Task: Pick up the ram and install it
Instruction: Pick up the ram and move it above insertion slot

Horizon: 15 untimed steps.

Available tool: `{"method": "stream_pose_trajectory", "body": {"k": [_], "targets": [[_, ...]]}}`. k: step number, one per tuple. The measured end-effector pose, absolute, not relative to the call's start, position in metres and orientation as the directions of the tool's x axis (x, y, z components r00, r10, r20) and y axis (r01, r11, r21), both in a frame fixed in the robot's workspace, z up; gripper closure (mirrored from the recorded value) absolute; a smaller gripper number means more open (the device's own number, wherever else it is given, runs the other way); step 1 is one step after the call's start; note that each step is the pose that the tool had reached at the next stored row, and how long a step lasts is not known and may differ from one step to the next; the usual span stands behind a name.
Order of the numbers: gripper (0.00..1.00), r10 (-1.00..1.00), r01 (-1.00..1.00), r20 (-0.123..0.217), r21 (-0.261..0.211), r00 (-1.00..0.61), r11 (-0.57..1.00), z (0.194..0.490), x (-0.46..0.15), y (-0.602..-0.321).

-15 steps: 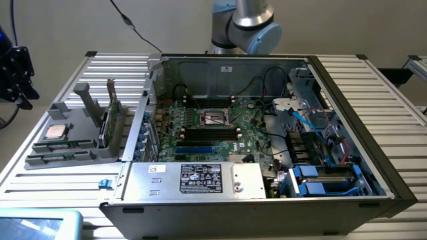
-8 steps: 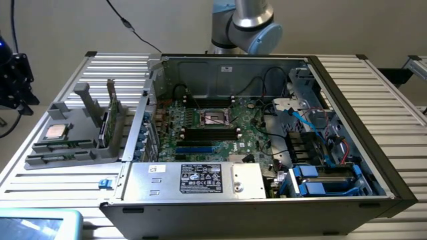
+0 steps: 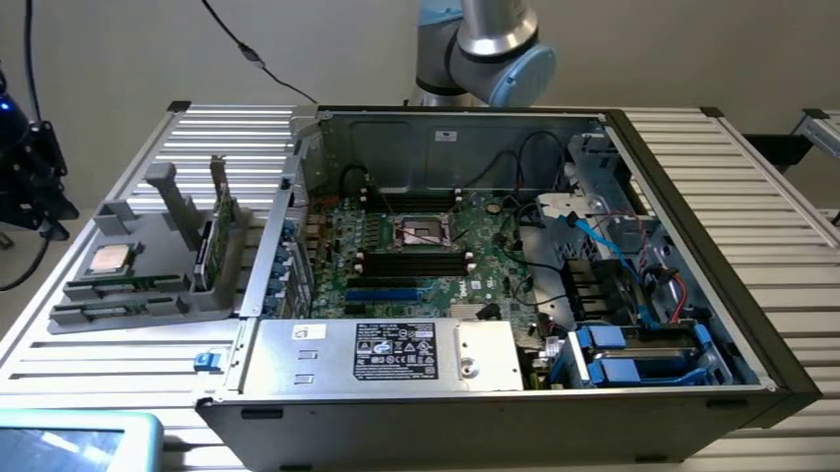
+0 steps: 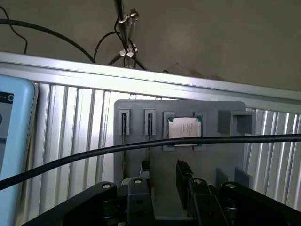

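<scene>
- Ram (image 3: 125,288) stands on edge in a slot of the grey plastic holder (image 3: 138,228), at the exterior view's left, its thin green edge upward for you to pinch.
- Your tool (image 4: 163,167) hangs released over that holder, gripping nothing.
- Open metal case (image 3: 434,147) rests on the ribbed bench (image 3: 735,167), motherboard exposed.

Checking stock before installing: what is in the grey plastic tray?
The grey plastic tray holds a square silver processor chip, two narrow green ram sticks in slots, and an upright green expansion card. The sticks' lower edges are hidden by the slots.
</scene>
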<state>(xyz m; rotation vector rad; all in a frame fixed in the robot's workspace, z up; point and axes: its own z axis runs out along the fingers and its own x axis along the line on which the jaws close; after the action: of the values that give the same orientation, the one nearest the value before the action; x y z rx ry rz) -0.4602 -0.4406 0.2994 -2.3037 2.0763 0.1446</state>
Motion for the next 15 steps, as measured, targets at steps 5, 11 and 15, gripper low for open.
{"method": "stream_pose_trajectory", "body": {"k": [5,11,15], "targets": [[0.65,-0.989,-0.992,-0.095,0.035,0.114,-0.118,0.290,-0.460,-0.449],[0.65,-0.989,-0.992,-0.095,0.035,0.117,-0.121,0.279,-0.460,-0.459],[0.65,-0.988,-0.992,-0.096,0.035,0.119,-0.122,0.272,-0.460,-0.465]]}}
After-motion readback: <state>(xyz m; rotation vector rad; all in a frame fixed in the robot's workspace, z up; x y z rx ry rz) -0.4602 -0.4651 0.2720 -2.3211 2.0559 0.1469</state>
